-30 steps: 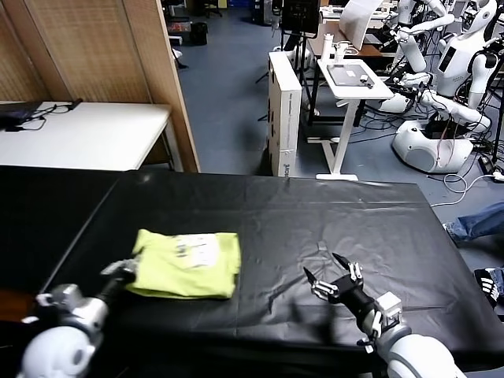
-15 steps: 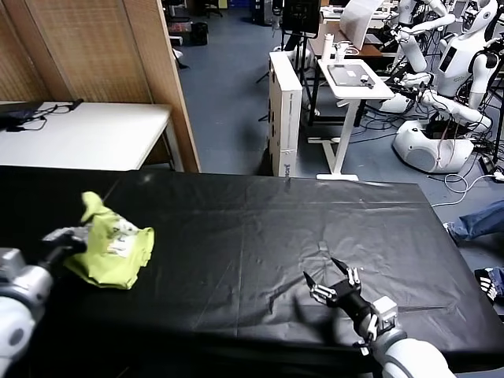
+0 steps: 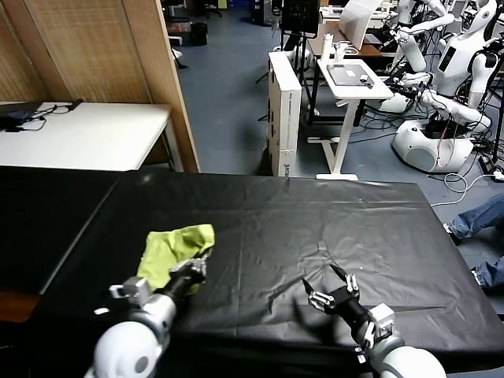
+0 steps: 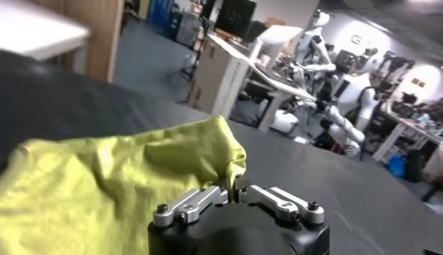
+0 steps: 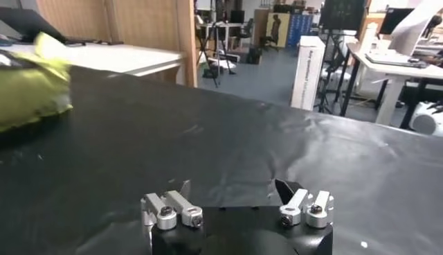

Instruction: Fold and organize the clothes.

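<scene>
Two claws, left claw (image 3: 194,268) pinching T-shirt (image 3: 172,246), right claw (image 3: 327,287) spread wide, empty

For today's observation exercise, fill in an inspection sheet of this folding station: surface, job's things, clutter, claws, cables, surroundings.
Surface: black cloth-covered table, creased.
Job's things: lime T-shirt, bunched, on the table's left part.
Clutter: nothing seen on the table.
Claws: left claw shut on the T-shirt's edge; right claw open, empty, low over the table's near right part.
Cables: loose leads on the floor far right; a lead on the white side table.
Surroundings: wooden partition, cardboard box, white standing desk, other robots.
</scene>
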### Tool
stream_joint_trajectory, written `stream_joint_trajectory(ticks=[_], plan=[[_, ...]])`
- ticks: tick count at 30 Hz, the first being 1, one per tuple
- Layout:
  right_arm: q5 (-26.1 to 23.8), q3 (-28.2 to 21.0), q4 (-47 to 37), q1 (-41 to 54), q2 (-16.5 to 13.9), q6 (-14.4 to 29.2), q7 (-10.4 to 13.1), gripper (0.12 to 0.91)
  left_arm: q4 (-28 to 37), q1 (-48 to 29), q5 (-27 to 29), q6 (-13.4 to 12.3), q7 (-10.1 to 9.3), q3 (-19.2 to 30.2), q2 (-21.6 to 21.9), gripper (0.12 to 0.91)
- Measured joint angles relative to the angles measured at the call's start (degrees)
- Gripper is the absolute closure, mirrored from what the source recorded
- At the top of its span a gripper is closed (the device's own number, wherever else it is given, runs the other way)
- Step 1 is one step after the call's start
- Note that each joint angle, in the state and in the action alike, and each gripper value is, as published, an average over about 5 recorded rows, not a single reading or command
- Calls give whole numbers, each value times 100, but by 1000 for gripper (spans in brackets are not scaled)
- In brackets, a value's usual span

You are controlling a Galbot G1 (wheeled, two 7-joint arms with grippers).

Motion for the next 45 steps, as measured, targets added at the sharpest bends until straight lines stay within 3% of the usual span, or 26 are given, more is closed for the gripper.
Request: stream_joint_trajectory(ticks=[5, 9, 15, 18, 31, 38, 42, 45], plan=[[281, -168, -38, 154, -50, -73, -23, 118, 87, -109, 170, -21, 191, 194, -122, 795], [681, -354, -54, 364, -77, -293, 84, 118, 22, -94, 294, -57, 366, 177, -100, 565], [1404, -837, -187, 954, 28, -627, 458, 118, -108, -20, 693, -254, 511, -19, -4, 213], [1505, -1195, -330, 1331, 167, -673, 573, 118, -122, 34, 891, -357, 526, -157, 78, 137], [1936, -2569, -1279, 2725, 915, -766, 677, 129, -132, 368, 1257, -482, 524, -648, 144, 123], [2098, -2766, -1644, 2975, 1020, -787, 716, 350, -147, 513, 1304, -490, 519, -788, 42, 123], [2112, -2794, -1783, 3008, 1104, -791, 690, 416, -163, 591, 1321, -501, 519, -873, 5, 123], [2112, -2781, -1814, 3007, 1138, -790, 669, 548, -175, 655, 1363, -519, 523, -906, -37, 123]])
